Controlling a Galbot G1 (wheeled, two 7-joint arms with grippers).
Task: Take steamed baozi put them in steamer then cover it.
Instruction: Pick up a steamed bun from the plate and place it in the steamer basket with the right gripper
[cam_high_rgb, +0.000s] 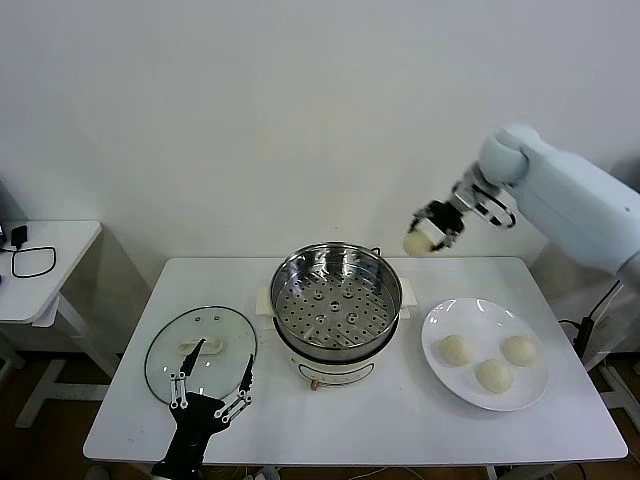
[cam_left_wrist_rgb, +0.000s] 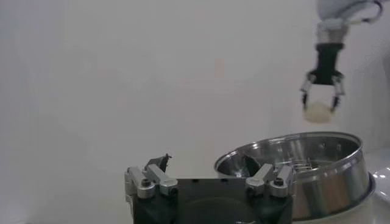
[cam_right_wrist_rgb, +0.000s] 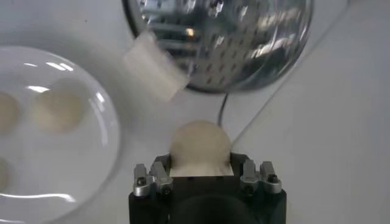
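Table (cam_high_rgb: 400, 420): white, carries everything; I place the rest by the steamer.

Steamer (cam_high_rgb: 336, 290): steel pot, uncovered at table centre, perforated tray bare, so it stands ready to be loaded. Its white base is plainly visible below the pot wall.

Plate (cam_high_rgb: 440, 322): white, just beside the steamer on my right side; three baozi on it, apart from one another, waiting their turn.

Cover (cam_high_rgb: 200, 350): glass lid lying flat on the table on the steamer's left, parked there, I judge, until loading is finished. Its near edge is masked by my left gripper (cam_high_rgb: 210, 390), whose fingers are spread wide and hold nothing, high above the lid.

Right gripper (cam_high_rgb: 432, 228): raised above and behind the steamer's right rim, fingers clamped on one baozi (cam_high_rgb: 418, 243), carried high, presumably to clear the rim.

Hard to make out: how deep the fingers bite into the bun; the wrist view shows only its top above the gripper body.
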